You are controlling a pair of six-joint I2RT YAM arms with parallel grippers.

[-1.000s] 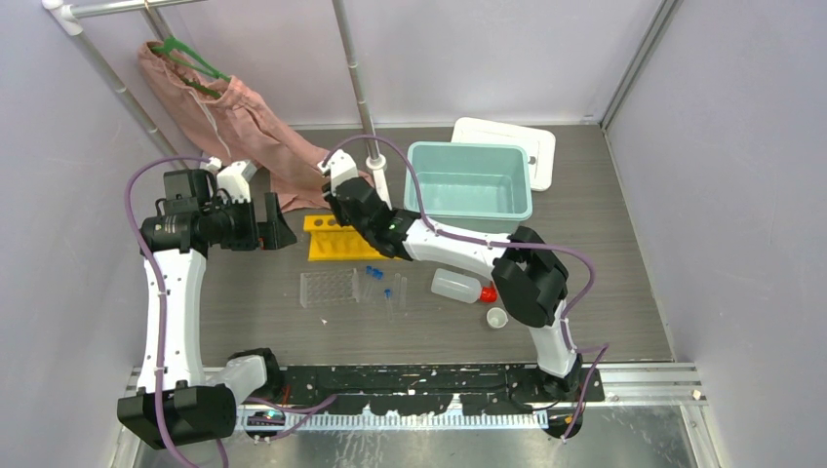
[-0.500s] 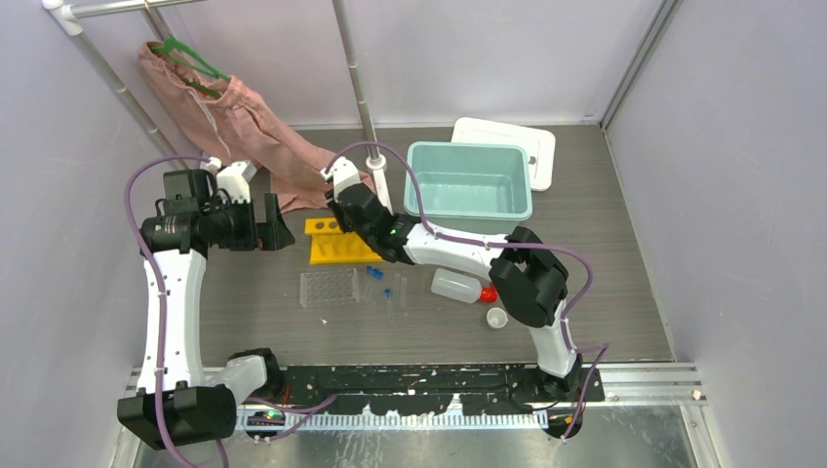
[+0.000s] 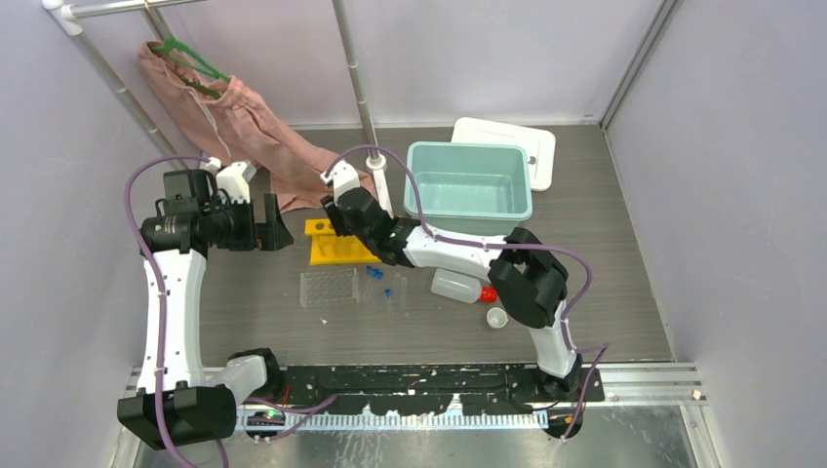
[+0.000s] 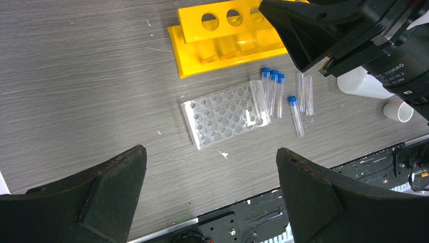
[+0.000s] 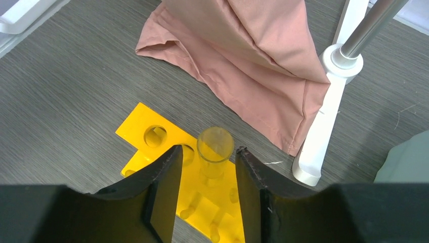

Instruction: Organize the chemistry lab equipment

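Observation:
The yellow tube rack [image 3: 330, 250] lies left of centre, at the top middle in the left wrist view [image 4: 222, 50]. My right gripper [image 5: 208, 149] is over the rack [image 5: 202, 202], jaws slightly apart. A clear open-topped tube [image 5: 215, 147] stands in a rack hole between them, with gaps on both sides. Near the rack lie the clear well tray [image 4: 225, 114], blue-capped tubes [image 4: 273, 91], uncapped clear tubes [image 4: 304, 93], the white squeeze bottle with red nozzle [image 3: 458, 286] and the tiny white cup [image 3: 496, 317]. My left gripper [image 4: 212, 167] is wide open and empty, high above the table's left side [image 3: 273, 224].
A teal bin [image 3: 468, 147] stands at the back with a white lid [image 3: 541, 146] behind it. A pink cloth on a green hanger [image 3: 254, 127] drapes onto the table beside a white pole stand [image 5: 324, 126], just beyond the rack.
My right gripper has come down slightly over the yellow rack. The left arm has not moved.

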